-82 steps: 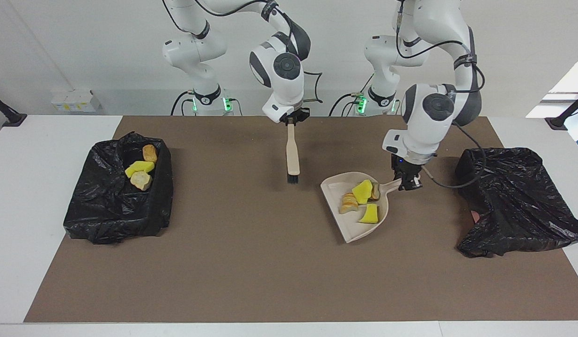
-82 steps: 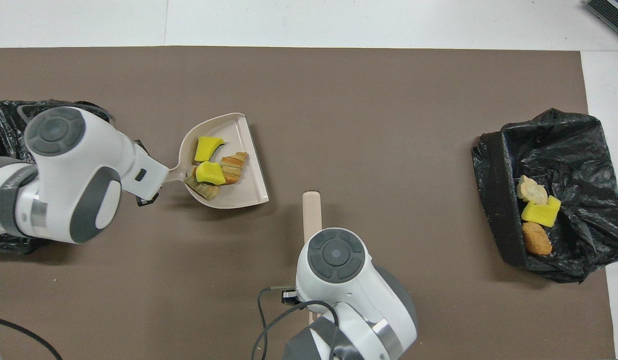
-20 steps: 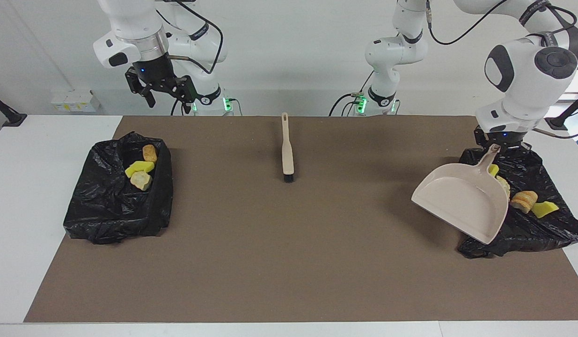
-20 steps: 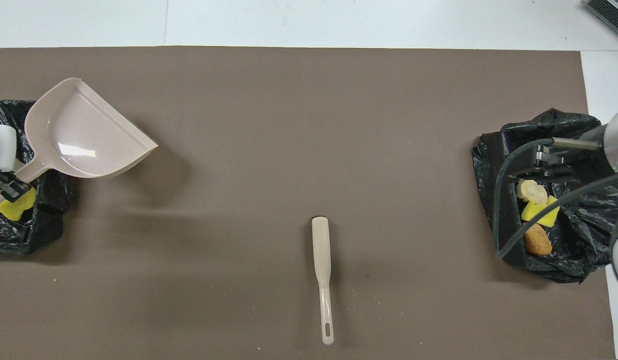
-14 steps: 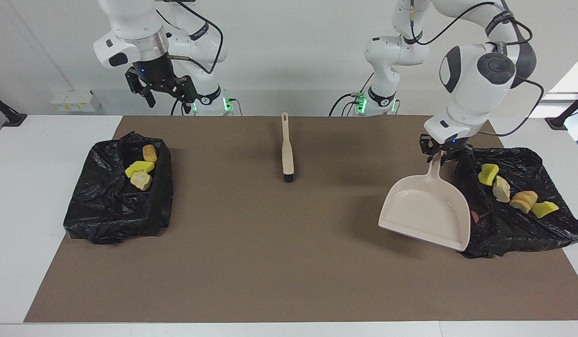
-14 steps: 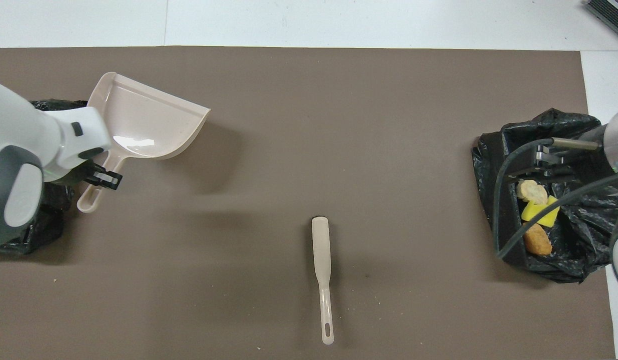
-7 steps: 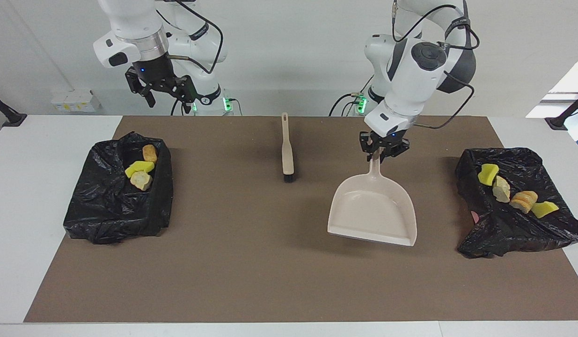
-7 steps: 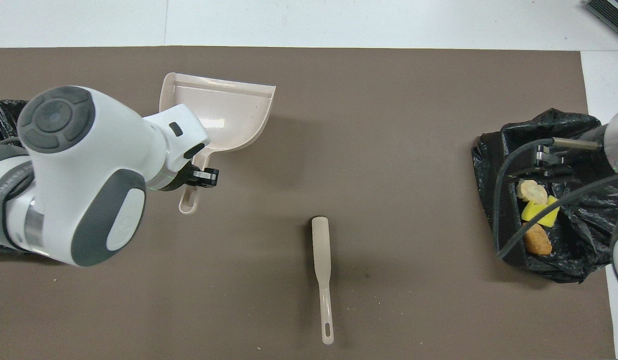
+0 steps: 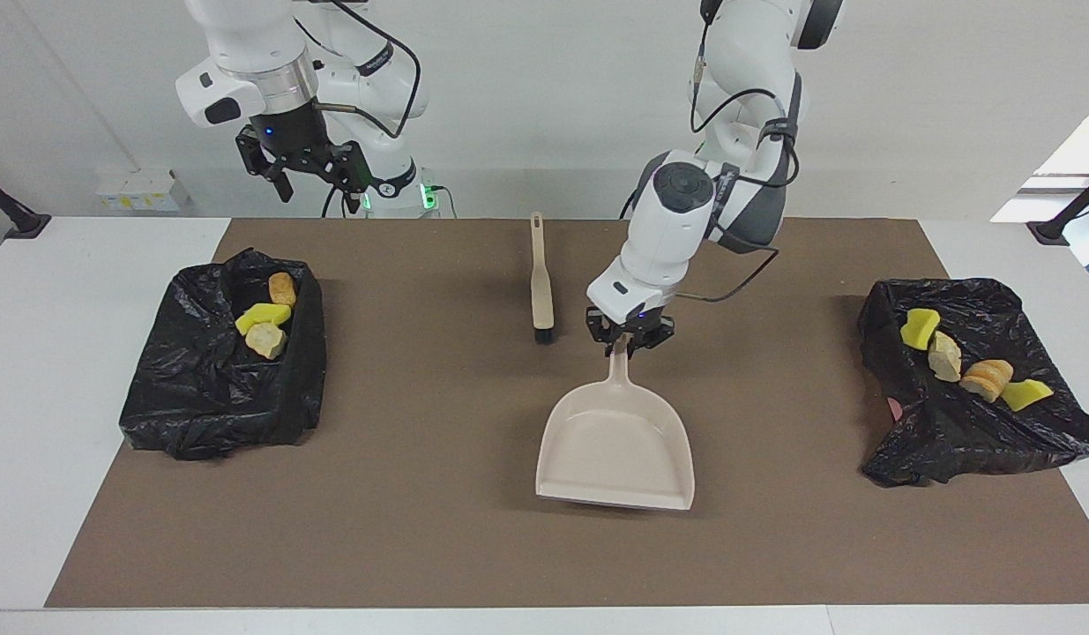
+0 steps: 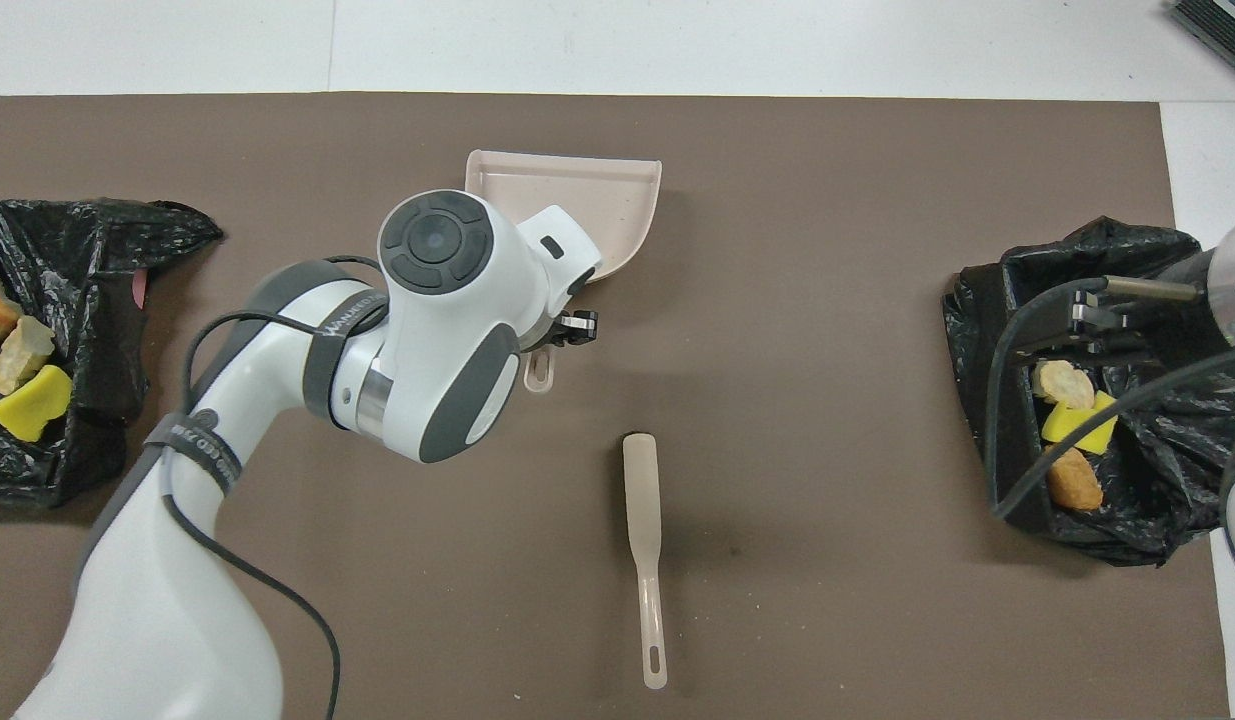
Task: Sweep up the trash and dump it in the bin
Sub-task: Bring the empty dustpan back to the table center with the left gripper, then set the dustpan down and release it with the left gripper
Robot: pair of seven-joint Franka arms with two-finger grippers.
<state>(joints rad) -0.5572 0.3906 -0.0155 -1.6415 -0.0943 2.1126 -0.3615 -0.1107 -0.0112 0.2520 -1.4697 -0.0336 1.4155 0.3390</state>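
Observation:
My left gripper (image 9: pixel 629 342) (image 10: pixel 565 336) is shut on the handle of the beige dustpan (image 9: pixel 615 450) (image 10: pixel 617 195). The pan is empty and hangs low over the middle of the brown mat, its lip pointing away from the robots. Trash (image 9: pixel 958 362) (image 10: pixel 22 395), yellow chunks and bread bits, lies in the black-bagged bin (image 9: pixel 976 432) (image 10: pixel 87 235) at the left arm's end. More trash (image 9: pixel 264 319) (image 10: pixel 1072 420) lies in the bin (image 9: pixel 218 397) (image 10: pixel 1127 530) at the right arm's end. My right gripper (image 9: pixel 302 173) (image 10: pixel 1102 322) waits open, raised near that bin.
A beige brush (image 9: pixel 540 282) (image 10: pixel 642 520) lies flat on the mat, nearer to the robots than the dustpan, bristles pointing away from them. The brown mat (image 9: pixel 421 529) covers most of the white table.
My left arm has carried the empty dustpan away from the bin at its end to the middle of the mat and lowered it. The right arm has laid down the brush and moved up near the bin at its end.

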